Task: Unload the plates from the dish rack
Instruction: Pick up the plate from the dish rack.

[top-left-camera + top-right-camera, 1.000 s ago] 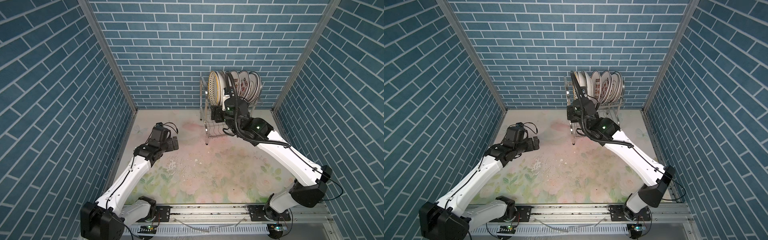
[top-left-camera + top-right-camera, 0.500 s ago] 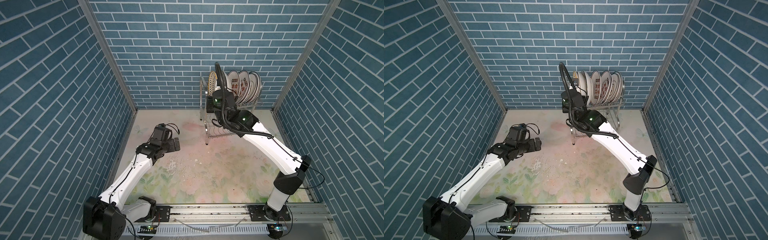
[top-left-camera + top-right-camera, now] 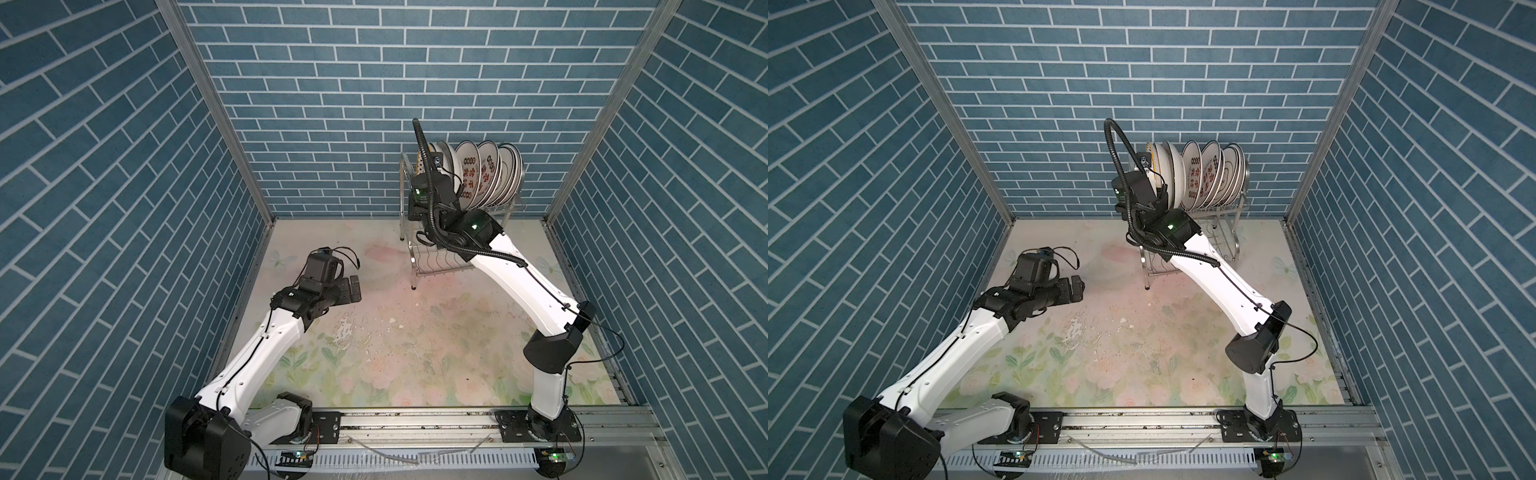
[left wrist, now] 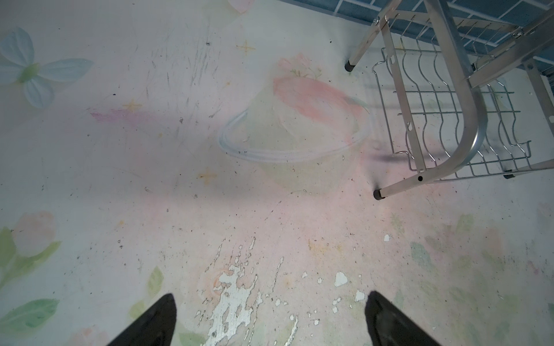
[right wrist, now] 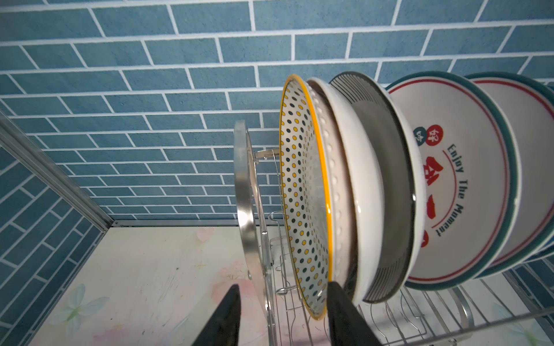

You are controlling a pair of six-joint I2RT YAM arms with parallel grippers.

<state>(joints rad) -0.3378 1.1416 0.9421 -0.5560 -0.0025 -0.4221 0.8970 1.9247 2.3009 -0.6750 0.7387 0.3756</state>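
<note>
Several plates [image 3: 478, 174] [image 3: 1200, 174] stand on edge in the upper tier of the dish rack [image 3: 440, 266] [image 3: 1237, 208] at the back right. In the right wrist view the end plate is dotted with a yellow edge [image 5: 302, 191]. Behind it stand a white plate [image 5: 341, 179], a black-striped one [image 5: 380, 167] and a red-lettered, green-banded one [image 5: 458, 185]. My right gripper [image 5: 283, 286] is open. It straddles the rack's arched side tube [image 5: 245, 191] and the dotted plate's lower rim, with one finger behind that rim. My left gripper [image 4: 269, 299] [image 3: 353, 291] hangs open over the mat, holding nothing.
Blue brick walls close in the back and both sides. The rack's lower wavy-wire shelf [image 4: 434, 119] and its black-capped feet [image 4: 379, 194] rest on the floral mat, which has a chipped white patch [image 4: 233, 287]. A metal rail [image 3: 415, 419] runs along the front.
My right arm has risen and swung to the rack's left end, and its jaws have narrowed around the dotted plate's rim. The left arm has shifted only slightly.
</note>
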